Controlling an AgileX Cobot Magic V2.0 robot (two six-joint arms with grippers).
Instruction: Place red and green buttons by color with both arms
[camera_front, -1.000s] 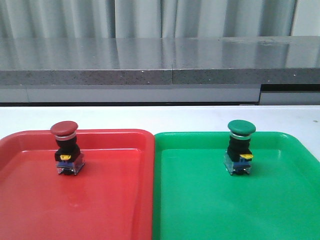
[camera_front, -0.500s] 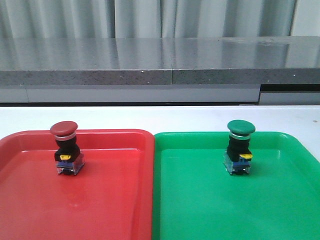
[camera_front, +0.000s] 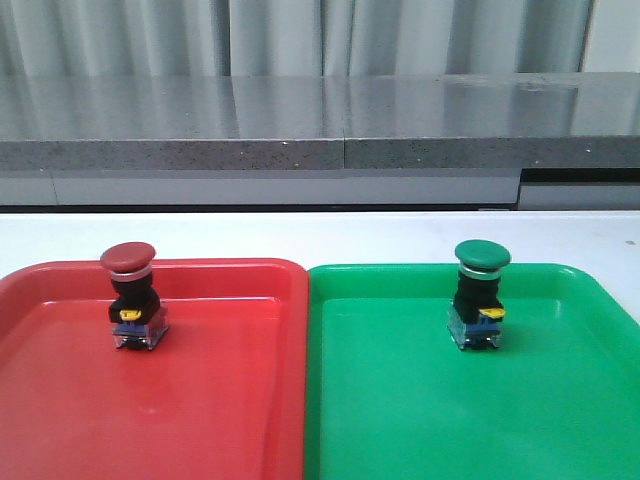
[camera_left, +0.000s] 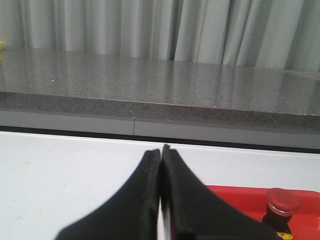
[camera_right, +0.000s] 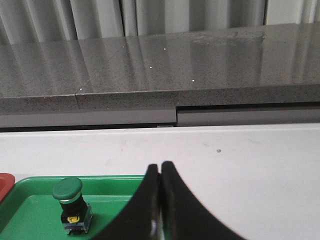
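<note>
The red button (camera_front: 131, 296) stands upright in the red tray (camera_front: 220, 390), near its far left. The green button (camera_front: 479, 294) stands upright in the green tray (camera_front: 420, 400), near its far middle. Neither gripper shows in the front view. In the left wrist view my left gripper (camera_left: 161, 152) is shut and empty, and the red button (camera_left: 281, 205) is off to one side of it. In the right wrist view my right gripper (camera_right: 160, 167) is shut and empty, and the green button (camera_right: 71, 204) stands apart from it in the green tray (camera_right: 30, 210).
The two trays lie side by side on a white table (camera_front: 320, 235), touching at the middle. A grey stone ledge (camera_front: 320, 130) runs behind the table, with curtains behind it.
</note>
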